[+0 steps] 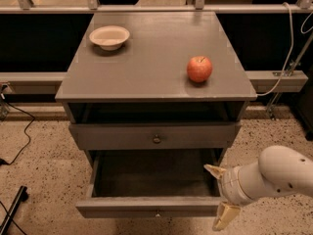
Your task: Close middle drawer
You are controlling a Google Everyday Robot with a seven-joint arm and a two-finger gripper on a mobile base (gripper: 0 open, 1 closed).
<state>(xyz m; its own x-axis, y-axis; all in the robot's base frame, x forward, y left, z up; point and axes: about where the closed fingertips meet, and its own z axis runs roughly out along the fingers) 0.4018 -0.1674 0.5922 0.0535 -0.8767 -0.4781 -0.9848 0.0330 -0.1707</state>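
Task status: not complete. The middle drawer point(146, 207) stands pulled far out of the cabinet, below the upper drawer point(122, 137), with its dark interior fully exposed; the full closing stroke remains. The gripper point(215, 198) is positioned at the right end of the drawer front, low at the right of the camera view. Its fingers point(224, 216) are spread wide and hold nothing; one lies above the front edge, the other below it. Contact with the front cannot be confirmed. Item count: two drawer fronts visible, each with one centre knob; one bowl point(109, 36) and one apple point(199, 68), well apart on the counter point(146, 58); one gripper.
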